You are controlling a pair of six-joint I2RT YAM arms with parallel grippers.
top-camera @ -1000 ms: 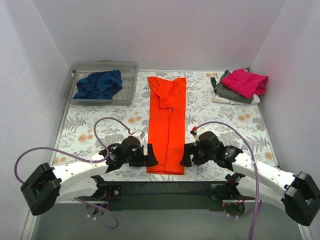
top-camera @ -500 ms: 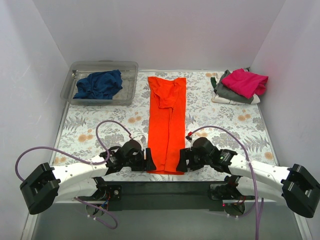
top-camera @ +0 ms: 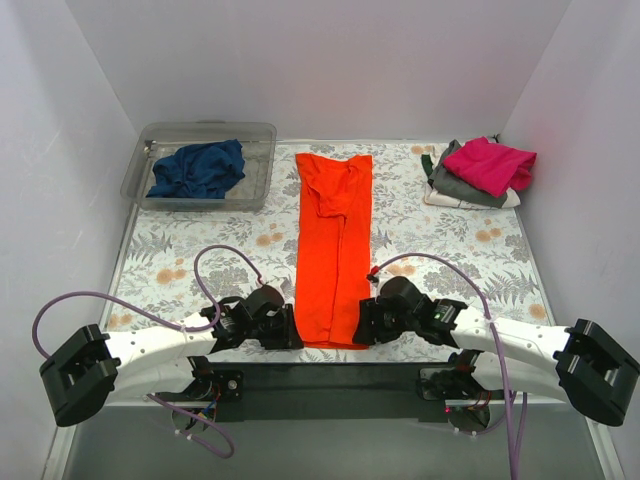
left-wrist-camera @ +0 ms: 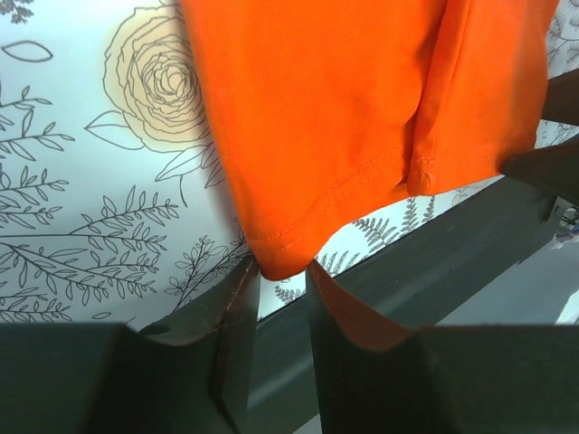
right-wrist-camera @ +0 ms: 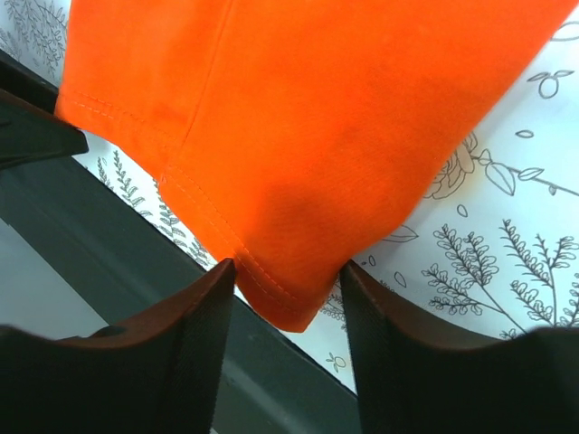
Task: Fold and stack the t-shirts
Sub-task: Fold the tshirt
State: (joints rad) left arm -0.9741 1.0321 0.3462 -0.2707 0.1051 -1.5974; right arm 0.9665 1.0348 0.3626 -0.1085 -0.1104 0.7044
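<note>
- orange-red t-shirt (top-camera: 335, 250): folded lengthwise into a long narrow strip, flat on the middle of the floral table cover (top-camera: 200, 265). it runs from the far side to the near edge, and its hemmed near end stops just short of the dark bar (top-camera: 330, 378) along that edge.
- left gripper (left-wrist-camera: 282, 282): at the strip's near left corner, low on the table. the tip of the stitched corner sits in the mouth of the gap. the jaws are drawn close with only a narrow slit between them, and it cannot be told whether they pinch the cloth.
- right gripper (right-wrist-camera: 288, 271): at the strip's near right corner. its jaws are spread, one finger on each side of the rounded hem corner. the cloth fills most of the gap between them and is not clamped.
- both grippers: they face each other across the near end of the strip, which lies between them.
- navy blue t-shirt (top-camera: 198, 168): crumpled inside the clear plastic tub (top-camera: 140, 165) at the far left corner, well apart from both grippers.
- magenta-pink t-shirt (top-camera: 490, 163): on top of a pile at the far right corner, over the grey t-shirt (top-camera: 455, 185), with a pale layer (top-camera: 440, 198) showing under them.
</note>
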